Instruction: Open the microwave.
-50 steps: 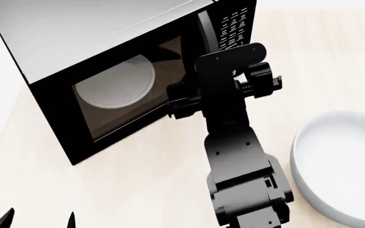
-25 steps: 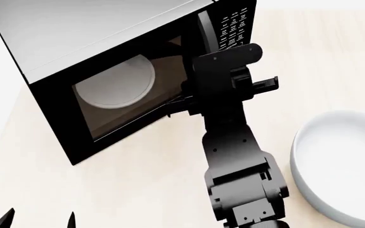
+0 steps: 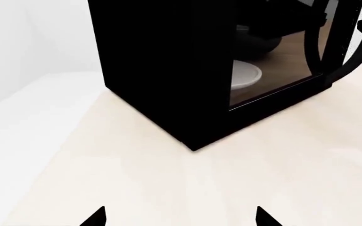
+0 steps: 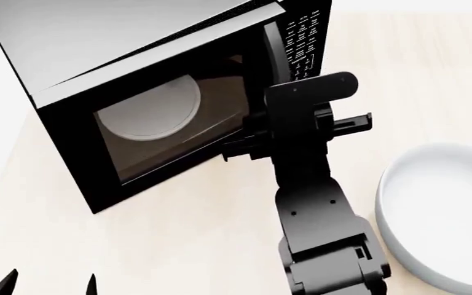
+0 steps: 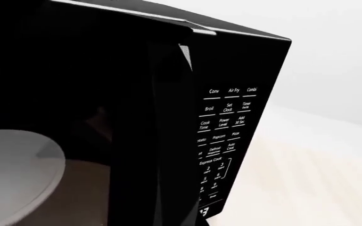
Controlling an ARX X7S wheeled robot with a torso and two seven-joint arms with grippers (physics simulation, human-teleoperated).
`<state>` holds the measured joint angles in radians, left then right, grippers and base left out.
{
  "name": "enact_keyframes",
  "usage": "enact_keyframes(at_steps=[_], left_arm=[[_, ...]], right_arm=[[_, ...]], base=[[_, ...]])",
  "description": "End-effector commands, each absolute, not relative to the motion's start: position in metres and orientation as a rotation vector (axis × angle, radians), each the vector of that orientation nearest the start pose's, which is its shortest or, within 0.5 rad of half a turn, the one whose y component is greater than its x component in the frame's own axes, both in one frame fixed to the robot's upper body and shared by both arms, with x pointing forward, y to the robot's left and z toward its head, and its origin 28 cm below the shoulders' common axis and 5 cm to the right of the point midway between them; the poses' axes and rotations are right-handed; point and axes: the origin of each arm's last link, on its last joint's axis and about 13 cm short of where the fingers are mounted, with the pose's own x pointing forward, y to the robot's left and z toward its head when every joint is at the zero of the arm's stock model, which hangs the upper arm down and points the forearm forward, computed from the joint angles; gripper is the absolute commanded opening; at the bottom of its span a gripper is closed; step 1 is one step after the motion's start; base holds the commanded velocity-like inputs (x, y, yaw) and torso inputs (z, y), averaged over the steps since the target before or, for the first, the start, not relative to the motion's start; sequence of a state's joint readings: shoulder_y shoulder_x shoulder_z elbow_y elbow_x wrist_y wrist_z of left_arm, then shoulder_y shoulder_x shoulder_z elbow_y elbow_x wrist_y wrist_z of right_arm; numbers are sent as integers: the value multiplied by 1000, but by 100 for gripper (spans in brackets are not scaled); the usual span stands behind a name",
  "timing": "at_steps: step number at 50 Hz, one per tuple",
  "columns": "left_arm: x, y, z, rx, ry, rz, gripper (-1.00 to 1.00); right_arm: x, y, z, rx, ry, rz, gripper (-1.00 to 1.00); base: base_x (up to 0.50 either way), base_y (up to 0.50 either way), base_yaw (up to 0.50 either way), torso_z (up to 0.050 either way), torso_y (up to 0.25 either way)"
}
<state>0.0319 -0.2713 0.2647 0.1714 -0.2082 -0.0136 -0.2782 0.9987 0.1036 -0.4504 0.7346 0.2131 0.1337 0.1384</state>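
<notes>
The right gripper is hooked at the door edge; its grip can't be told. Pulled crooked, it'd likely slip off.

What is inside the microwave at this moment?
Through the microwave door glass, a round white turntable plate lies on the brown floor. The right arm and claw cover the cavity's right part; the rest is too dark.

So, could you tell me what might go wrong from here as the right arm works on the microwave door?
The right gripper sits at the edge of the microwave's door, which stands only slightly ajar; its hold is hidden, so it could slip off and let the door swing back.

The bowl lies close beside the right arm, so a wide outward pull might knock it.
</notes>
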Motion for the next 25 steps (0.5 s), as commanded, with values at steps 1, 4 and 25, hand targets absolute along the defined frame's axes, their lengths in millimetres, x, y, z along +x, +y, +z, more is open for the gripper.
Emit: enact_keyframes(at_steps=[1,4,25], left_arm=[[196,210,36,29,-64,-18,100],[196,210,35,29,-64,-17,100],[197,209,36,30,-65,-18,100]], right_arm=[[387,-77,145,-184,-102,129,-100],[383,-76,143,-176,-96,136,-100],[341,-70,139,-166,-126,186,-100]], base=[[0,0,0,0,0],[0,0,0,0,0],[0,0,0,0,0]])
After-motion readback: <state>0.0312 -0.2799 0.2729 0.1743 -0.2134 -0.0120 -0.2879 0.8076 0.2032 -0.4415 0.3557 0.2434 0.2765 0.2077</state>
